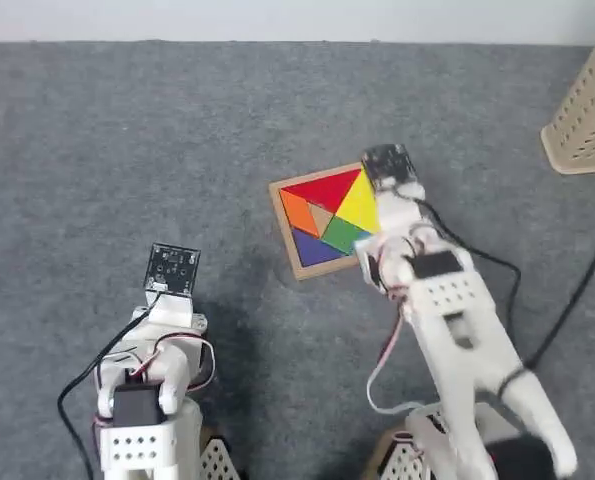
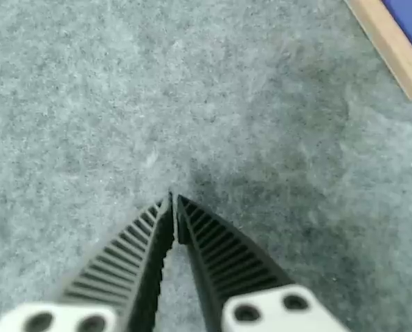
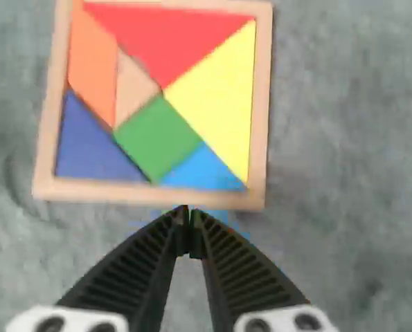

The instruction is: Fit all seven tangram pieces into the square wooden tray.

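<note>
Item: square wooden tray (image 1: 285,228) (image 3: 261,104), lying flat on the grey felt-like surface (image 1: 127,130) a little right of centre, turned slightly, its sides facing near and far. Contents, all flat inside the rim and fitted edge to edge: red triangle (image 1: 325,188) (image 3: 167,38) on the far side; yellow triangle (image 1: 358,205) (image 3: 216,100) on the right; orange parallelogram (image 1: 298,211) (image 3: 91,66) on the left; small tan triangle (image 1: 320,220) (image 3: 133,86) at the middle; green square (image 1: 343,235) (image 3: 157,137) just near of it; dark blue triangle (image 1: 312,247) (image 3: 88,149) at the near-left; light blue triangle (image 3: 202,173) at the near-right, beside the green square. Right arm (image 1: 447,300): stretched over the tray's right side; right jaws closed tip to tip, gripping nothing, tips just outside the tray's rim. Left arm (image 1: 152,400): at the near left, well apart from the tray; left jaws drawn together to a thin slit, gripping nothing, above bare surface, with one tray corner (image 2: 389,41) off to the side. Also present: a pale perforated basket (image 1: 587,110) at the far right edge and a black cable (image 1: 567,300) trailing along the right.
</note>
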{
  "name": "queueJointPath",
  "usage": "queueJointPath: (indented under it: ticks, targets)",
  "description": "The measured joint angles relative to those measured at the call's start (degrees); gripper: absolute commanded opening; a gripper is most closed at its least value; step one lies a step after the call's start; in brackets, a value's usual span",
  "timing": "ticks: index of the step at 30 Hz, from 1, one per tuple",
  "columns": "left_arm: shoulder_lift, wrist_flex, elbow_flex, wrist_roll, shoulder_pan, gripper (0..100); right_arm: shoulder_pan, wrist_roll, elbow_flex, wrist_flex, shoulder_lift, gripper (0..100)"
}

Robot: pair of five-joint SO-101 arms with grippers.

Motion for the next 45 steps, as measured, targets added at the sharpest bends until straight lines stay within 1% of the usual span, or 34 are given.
queueJointPath:
  ticks: [4,9,15,20,23,29,33,37,45]
  targets:
    - [0.00,0.00,0.00,0.00,0.09,1,2.11,3.43,10.37,0.00,-7.21,0.9]
    - [0.00,0.00,0.00,0.00,0.00,1,5.36,5.71,22.51,0.00,-16.62,0.9]
    - [0.00,0.00,0.00,0.00,0.09,1,13.10,5.80,35.16,0.00,-31.47,0.9]
    - [0.00,0.00,0.00,0.00,0.09,1,19.16,5.89,40.70,0.18,-47.74,0.9]
    - [0.00,0.00,0.00,0.00,0.09,1,23.65,5.89,40.79,4.40,-57.14,0.9]
    - [0.00,0.00,0.00,0.00,0.09,1,30.07,5.89,40.70,19.25,-74.02,0.9]
    - [0.00,0.00,0.00,0.00,0.09,1,32.26,5.89,40.70,26.55,-73.67,0.9]
    - [0.00,0.00,0.00,0.00,0.09,1,32.18,5.89,40.70,32.35,-72.79,0.9]
    - [0.00,0.00,0.00,0.00,0.09,1,32.18,5.89,40.70,33.05,-72.62,0.9]
